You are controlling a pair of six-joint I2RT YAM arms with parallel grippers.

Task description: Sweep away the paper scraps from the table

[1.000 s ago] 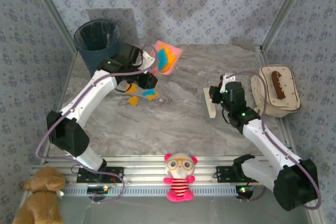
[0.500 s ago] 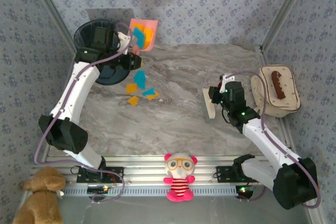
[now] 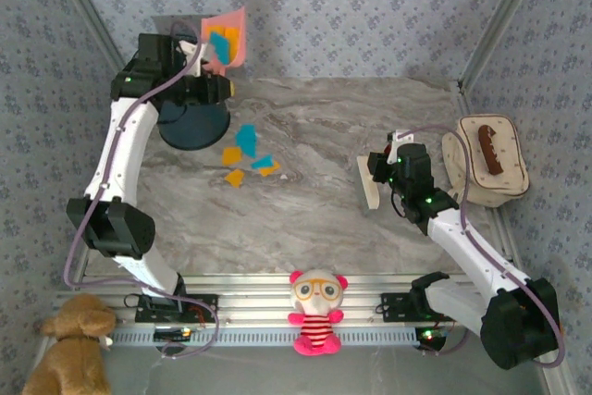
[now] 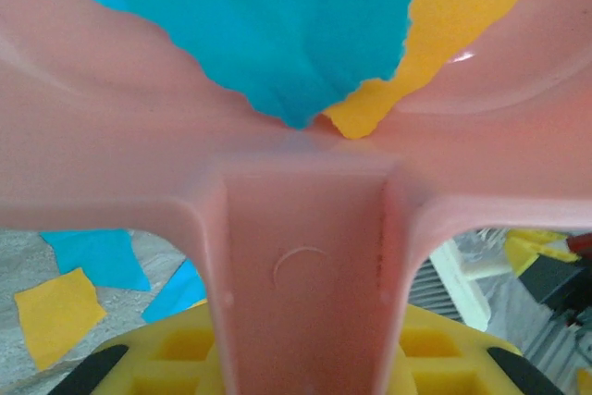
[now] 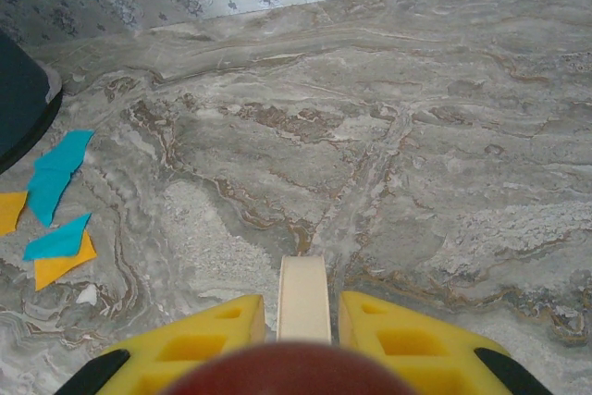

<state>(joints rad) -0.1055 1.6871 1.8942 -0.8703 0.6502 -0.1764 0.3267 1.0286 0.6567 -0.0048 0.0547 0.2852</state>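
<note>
My left gripper (image 3: pixel 205 64) is raised beside the dark bin (image 3: pixel 190 117), shut on the handle of the pink dustpan (image 3: pixel 225 36). In the left wrist view the dustpan handle (image 4: pixel 305 275) runs between my yellow fingers (image 4: pixel 176 358), and a blue scrap (image 4: pixel 259 25) and an orange scrap (image 4: pixel 453 16) lie in the pan. Several paper scraps (image 3: pixel 248 156) lie on the table (image 3: pixel 314 219), blue ones (image 5: pixel 55 178) and orange ones (image 5: pixel 60 267). My right gripper (image 3: pixel 381 173) is held above the table, shut on a cream brush (image 5: pixel 303 298).
A beige pouch (image 3: pixel 487 159) with a brown item sits at the right edge. A pink plush doll (image 3: pixel 316 312) stands on the front rail and a brown teddy (image 3: pixel 69 344) at the front left. Patterned walls close in the back and sides.
My left arm has carried the dustpan with its scraps up and leftward, from over the table to beside the bin. The right arm and the brush have not moved.
</note>
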